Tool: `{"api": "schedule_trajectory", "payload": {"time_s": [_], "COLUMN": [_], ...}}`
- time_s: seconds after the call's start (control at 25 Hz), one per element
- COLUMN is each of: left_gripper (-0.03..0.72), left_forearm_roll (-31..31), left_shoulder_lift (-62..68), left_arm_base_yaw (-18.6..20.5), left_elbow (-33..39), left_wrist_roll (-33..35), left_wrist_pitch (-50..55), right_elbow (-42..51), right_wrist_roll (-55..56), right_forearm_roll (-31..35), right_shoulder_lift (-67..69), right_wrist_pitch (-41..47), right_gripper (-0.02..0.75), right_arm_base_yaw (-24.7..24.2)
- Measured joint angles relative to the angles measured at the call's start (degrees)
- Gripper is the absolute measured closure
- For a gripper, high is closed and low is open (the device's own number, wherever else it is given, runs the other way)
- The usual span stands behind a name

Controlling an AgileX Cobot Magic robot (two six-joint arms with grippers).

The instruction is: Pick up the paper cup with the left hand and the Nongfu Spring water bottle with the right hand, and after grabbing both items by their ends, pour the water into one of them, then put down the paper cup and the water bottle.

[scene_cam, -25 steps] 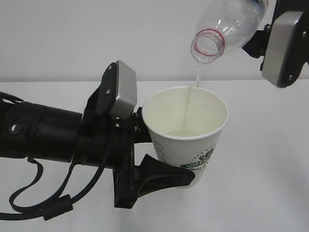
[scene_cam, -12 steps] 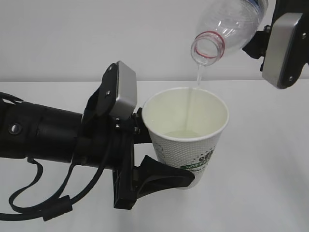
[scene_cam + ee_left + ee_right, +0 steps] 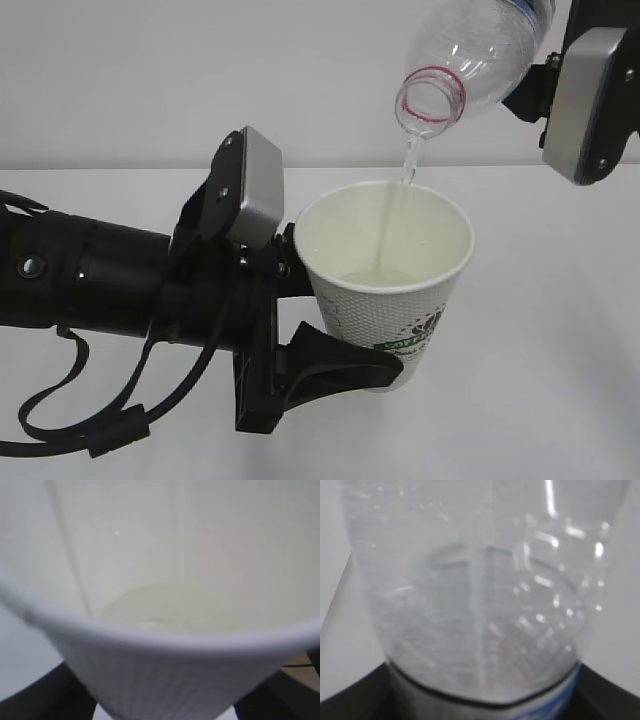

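- Your left hand [image 3: 330, 320] has its black fingers pinching the paper cup [image 3: 385, 285], held upright above the white table [image 3: 540, 350].
- A little water [image 3: 375, 277] sits in the cup's bottom.
- Farther back, your right hand [image 3: 545, 80] grips the Nongfu Spring water bottle [image 3: 470, 55], tipped mouth-down over the cup, thin stream falling in.

The paper cup [image 3: 388, 290] is white with a dark green logo and a cream inside. The clear Nongfu Spring water bottle [image 3: 468, 60] has a red neck ring; both arms are black with grey plates.
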Motion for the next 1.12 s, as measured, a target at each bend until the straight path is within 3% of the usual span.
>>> {"api": "schedule_trajectory", "payload": {"time_s": [1.12], "left_gripper": [0.145], "left_forearm_roll": [0.1], "left_shoulder_lift": [0.0], "left_arm_base_yaw": [0.0], "left_elbow": [0.0], "left_wrist_roll": [0.0], "left_wrist_pitch": [0.0], "right_elbow": [0.0], "right_wrist_roll": [-0.1], "right_forearm_roll": [-1.8], "right_shoulder_lift": [0.0], "right_wrist_pitch": [0.3], "right_gripper": [0.253], "right_arm_base_yaw": [0.0]}}
